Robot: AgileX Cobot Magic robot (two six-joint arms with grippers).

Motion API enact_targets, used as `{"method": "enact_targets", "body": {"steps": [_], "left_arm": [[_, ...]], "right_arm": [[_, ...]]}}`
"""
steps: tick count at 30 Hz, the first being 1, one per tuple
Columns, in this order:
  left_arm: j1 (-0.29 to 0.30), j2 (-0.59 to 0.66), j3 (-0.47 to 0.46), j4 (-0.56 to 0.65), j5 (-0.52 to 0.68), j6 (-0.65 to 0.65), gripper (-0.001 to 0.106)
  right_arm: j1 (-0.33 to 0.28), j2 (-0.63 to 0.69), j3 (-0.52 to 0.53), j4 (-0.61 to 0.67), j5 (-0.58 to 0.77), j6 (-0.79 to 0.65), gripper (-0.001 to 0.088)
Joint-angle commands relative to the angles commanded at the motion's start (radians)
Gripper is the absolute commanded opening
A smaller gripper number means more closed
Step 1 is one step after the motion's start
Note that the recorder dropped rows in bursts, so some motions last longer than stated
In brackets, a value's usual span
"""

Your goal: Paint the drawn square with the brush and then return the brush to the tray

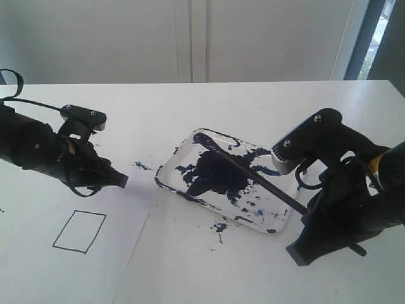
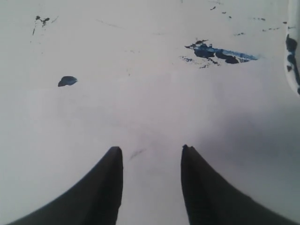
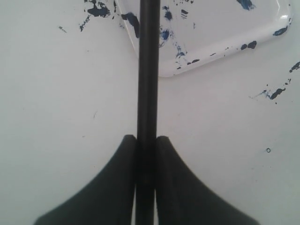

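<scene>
The drawn square [image 1: 79,231] is a bare black outline at 8 o'clock from the tray [image 1: 262,218], so nothing is painted yet. The brush [image 1: 253,175] has its tip over the tray's back-left rim and its handle running toward 4 o'clock, pinched tight in the right gripper [image 3: 146,140]. Painting and the return are both left to do. The left gripper [image 2: 151,150] hangs parted and empty at the tray's 9 o'clock.
</scene>
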Motion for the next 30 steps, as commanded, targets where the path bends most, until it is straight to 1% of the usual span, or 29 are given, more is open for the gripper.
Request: {"method": "enact_targets", "body": {"steps": [9,11,16,22,30], "left_arm": [[0.0,0.008,0.0,0.009,0.004,0.041,0.045],[-0.011,0.021,0.0,0.009,0.008,0.041,0.045],[-0.062,0.056,0.0,0.009,-0.004,0.048,0.045],[-0.11,0.058,0.0,0.009,-0.005,0.037,0.045],[-0.119,0.013,0.0,0.009,0.028,0.041,0.045]], "right_arm": [[0.0,0.001,0.0,0.0,-0.002,0.0,0.0],[0.0,0.001,0.0,0.0,-0.002,0.0,0.0],[0.0,0.001,0.0,0.0,-0.002,0.0,0.0],[0.0,0.001,0.0,0.0,-0.004,0.0,0.0],[0.0,0.001,0.0,0.0,-0.006,0.0,0.0]]}}
